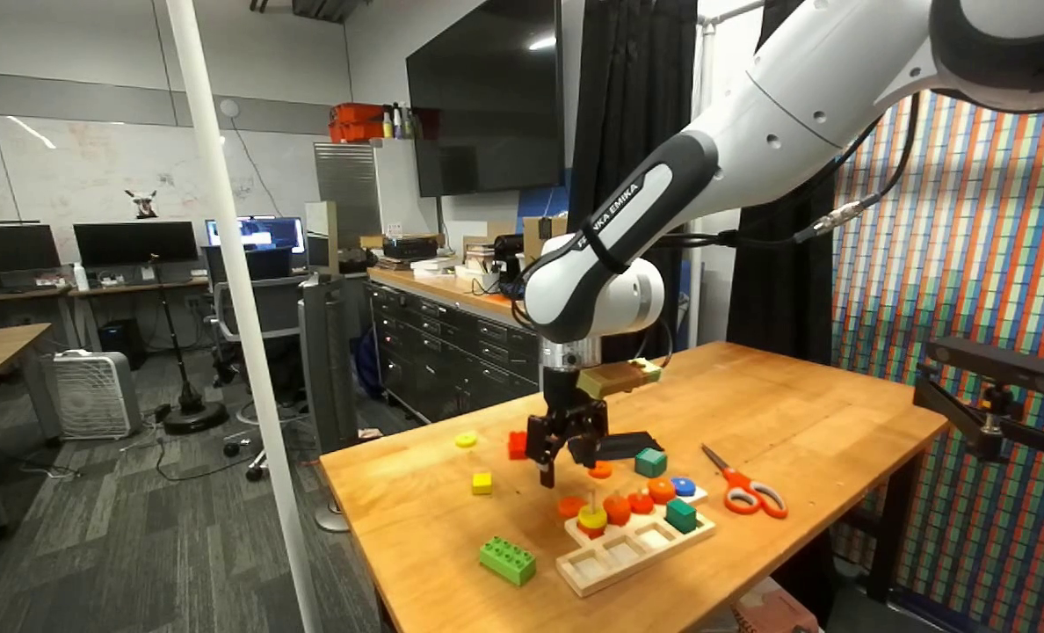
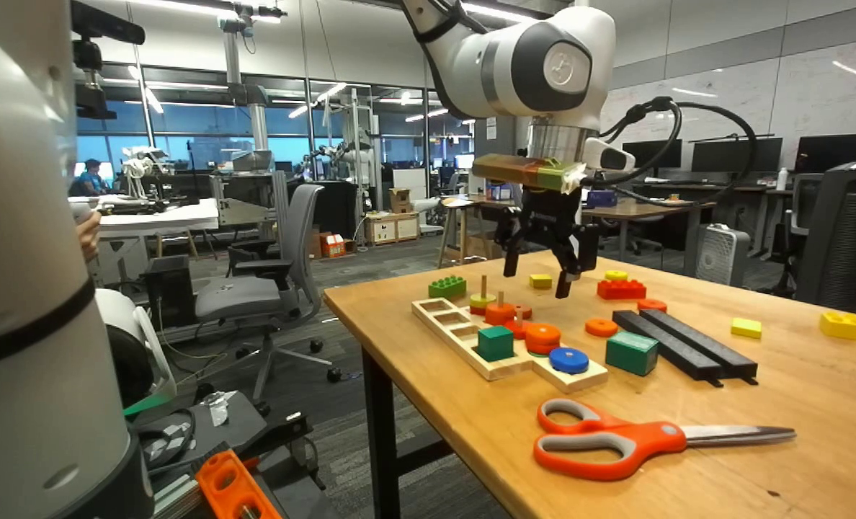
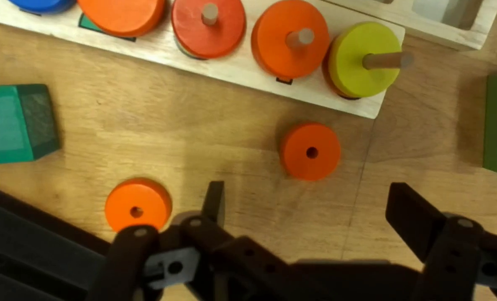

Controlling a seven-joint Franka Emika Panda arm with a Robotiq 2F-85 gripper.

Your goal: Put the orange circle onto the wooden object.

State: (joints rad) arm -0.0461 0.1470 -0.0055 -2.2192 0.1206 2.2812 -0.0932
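while an orange circle (image 3: 311, 142) lies on the table (image 3: 198, 125) just beside the wooden board (image 3: 240, 72), my gripper (image 3: 307, 200) hangs above, fingers (image 3: 215, 202) apart.
another orange circle (image 3: 139, 200) lies farther from the board, near a green block (image 2: 631, 353); beyond, i see orange-handled scissors (image 2: 651, 441).

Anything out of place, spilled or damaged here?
Flat orange discs with centre holes lie loose on the tan wooden tabletop, though similar discs sit pegged on the pale wooden board. Nothing looks spilled or damaged.

There are three loose orange discs (image 2: 601, 328), two teal blocks (image 2: 631, 352) and two black bars (image 2: 666, 344).
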